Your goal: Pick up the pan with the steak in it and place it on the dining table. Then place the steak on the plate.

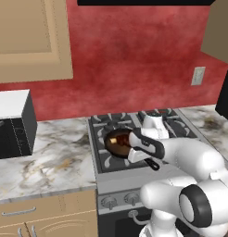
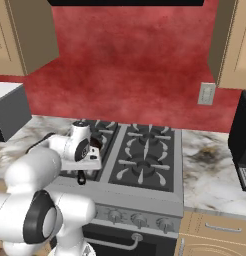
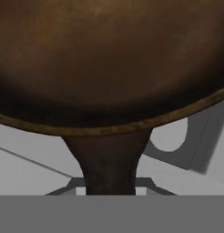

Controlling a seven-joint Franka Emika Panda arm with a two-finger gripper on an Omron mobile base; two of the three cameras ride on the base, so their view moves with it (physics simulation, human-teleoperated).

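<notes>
The pan is a round dark skillet on the stove's front left burner. Its short handle points toward me. My gripper is down over that handle, close behind the pan's rim, and the white hand hides the fingers. From the right, the hand covers most of the pan, with the handle's end poking out below it. In the hand view the pan's brown inside is very close and the handle runs down the middle. The steak is partly visible in the pan from the left. The dining table and the plate are out of view.
The stove has several grated burners and knobs along its front. Marble counter lies on both sides. A black and white microwave stands at the left, a black appliance at the right, wooden cabinets above.
</notes>
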